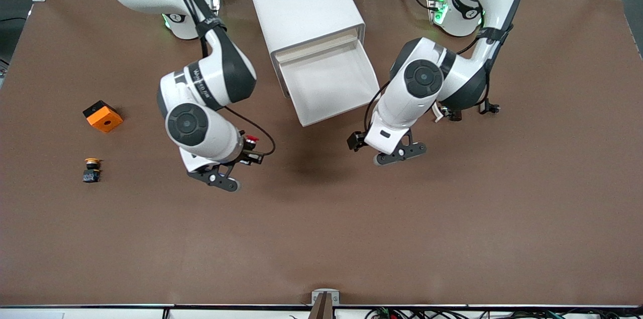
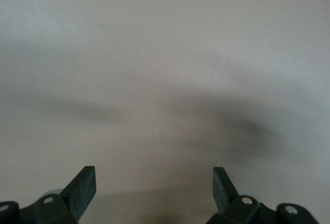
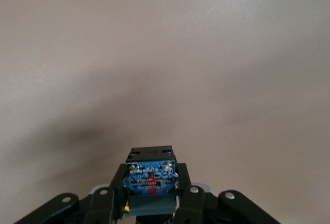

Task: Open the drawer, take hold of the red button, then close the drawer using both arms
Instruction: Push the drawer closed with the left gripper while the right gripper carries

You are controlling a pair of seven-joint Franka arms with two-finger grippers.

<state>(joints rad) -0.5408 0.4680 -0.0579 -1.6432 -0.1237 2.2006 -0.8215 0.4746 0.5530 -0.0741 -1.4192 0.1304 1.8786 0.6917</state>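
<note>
Inside open drawer (image 1: 329, 83): nothing; button (image 1: 250, 141) gripped.

The button (image 1: 250, 142) is mostly hidden by the right gripper (image 1: 247, 150).

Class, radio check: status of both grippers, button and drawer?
Right gripper shut on button, over table. Left gripper open, empty. Drawer open. Nothing blocking.

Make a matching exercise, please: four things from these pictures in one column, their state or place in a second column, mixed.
Things:
1. drawer
2. red button
3. left gripper
4. orange cube

States:
A. open, holding nothing
B. on the table toward the right arm's end
C. pulled out of the cabinet
D. gripped in the right gripper

Pairs: 1-C, 2-D, 3-A, 4-B
</note>
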